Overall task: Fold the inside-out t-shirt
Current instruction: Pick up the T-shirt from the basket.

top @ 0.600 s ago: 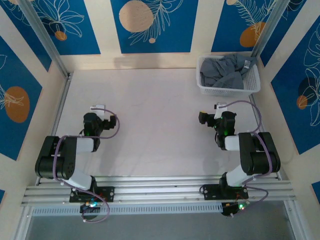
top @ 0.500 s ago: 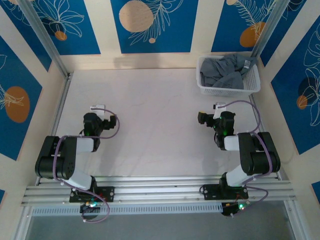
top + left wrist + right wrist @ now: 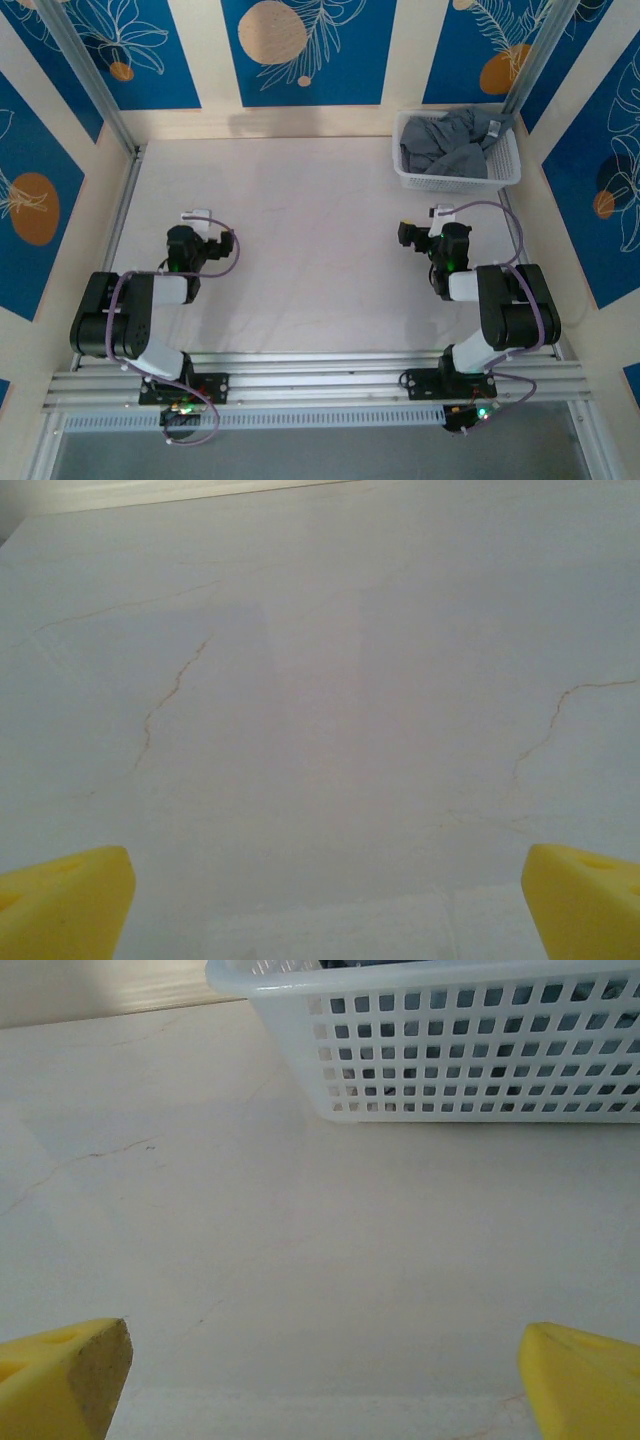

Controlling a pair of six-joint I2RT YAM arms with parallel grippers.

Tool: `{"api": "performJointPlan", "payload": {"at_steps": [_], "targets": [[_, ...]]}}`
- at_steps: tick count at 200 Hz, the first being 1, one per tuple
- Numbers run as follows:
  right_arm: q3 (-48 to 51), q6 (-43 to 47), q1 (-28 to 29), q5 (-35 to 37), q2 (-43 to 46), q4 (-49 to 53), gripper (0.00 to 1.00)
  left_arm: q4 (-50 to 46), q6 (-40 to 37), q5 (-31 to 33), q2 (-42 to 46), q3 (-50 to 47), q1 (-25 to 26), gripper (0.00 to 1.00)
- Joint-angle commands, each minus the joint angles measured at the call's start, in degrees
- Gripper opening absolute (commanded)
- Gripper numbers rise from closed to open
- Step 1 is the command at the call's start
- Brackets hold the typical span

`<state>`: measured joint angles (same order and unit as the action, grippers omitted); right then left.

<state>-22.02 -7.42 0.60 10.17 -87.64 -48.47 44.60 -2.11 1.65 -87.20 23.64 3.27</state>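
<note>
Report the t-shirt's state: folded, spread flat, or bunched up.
Bunched up. The grey t-shirt lies crumpled in a heap inside the white basket; no neat fold shows.

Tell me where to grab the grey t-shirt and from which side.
Pinch a raised fold of the t-shirt, coming straight down from above: it lies crumpled inside the white basket, whose walls block any sideways approach.

White basket (image 3: 455,183) on pale table (image 3: 300,250)

The slate-grey cloth t-shirt (image 3: 450,145) lies bunched in the white plastic lattice basket (image 3: 450,183) — sleeves and hem indistinguishable; the right wrist view crops the basket's top and right end.
</note>
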Motion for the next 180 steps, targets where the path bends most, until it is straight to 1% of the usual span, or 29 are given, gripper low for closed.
{"api": "performJointPlan", "payload": {"at_steps": [1,7,12,22,34,47,56,63,75,89,110,121,146,151,163,180], "targets": [[0.1,0.8,0.1,-1.4,2.8,-0.3,0.99,1.7,-1.7,-3.9,0.3,-0.3,-0.1,0.99],[0.1,2.0,1.3,-0.1,5.4,1.9,0.99,1.3,-2.7,-5.1,1.6,-0.8,0.3,0.99],[-0.4,3.0,2.7,1.9,8.1,4.7,1.00,0.7,-3.1,-4.8,3.5,-1.3,0.8,0.97],[-3.2,4.5,5.0,3.9,13.3,13.6,0.94,-2.7,-3.2,-1.8,8.7,-2.3,2.4,0.97],[-9.0,-1.2,5.3,2.8,18.3,25.4,0.89,-11.5,-0.9,1.9,17.1,-1.9,4.8,0.98],[-17.0,-6.2,5.1,1.1,19.4,35.2,0.88,-15.2,1.0,2.8,25.8,-2.6,7.9,0.99],[-22.2,-9.3,4.8,2.7,18.3,39.8,0.89,-18.2,3.3,2.7,30.8,-2.1,10.0,0.99],[-26.2,-11.5,4.4,3.8,16.6,42.5,0.90,-20.6,5.0,1.1,33.8,-1.1,11.6,0.99],[-33.5,-14.4,2.5,3.5,11.9,47.4,0.93,-24.9,6.5,-1.6,37.1,1.0,14.7,0.99],[-43.2,-17.7,0.0,2.2,4.0,54.5,0.94,-29.9,7.0,-3.7,39.3,3.6,18.9,0.99],[-58.8,-20.9,-2.8,0.4,-9.3,64.2,0.94,-35.6,7.1,-6.8,39.7,6.0,24.2,0.99],[-66.8,-21.8,-3.7,0.0,-16.4,67.6,0.93,-36.7,6.3,-7.0,38.8,5.4,26.4,0.99],[-84.1,-23.0,-5.6,1.2,-32.1,75.4,0.92,-39.3,4.1,-7.2,36.0,3.7,29.1,0.99],[-87.9,-23.0,-6.1,1.1,-35.3,77.4,0.91,-39.6,3.7,-7.3,35.8,3.4,29.5,0.99],[-98.1,-23.0,-7.0,1.9,-43.2,84.0,0.89,-39.7,3.2,-7.2,36.1,2.7,30.3,0.99],[-114.0,-22.3,-7.7,4.2,-54.0,95.0,0.82,-38.3,3.0,-6.3,36.1,1.7,30.7,0.99]]}}
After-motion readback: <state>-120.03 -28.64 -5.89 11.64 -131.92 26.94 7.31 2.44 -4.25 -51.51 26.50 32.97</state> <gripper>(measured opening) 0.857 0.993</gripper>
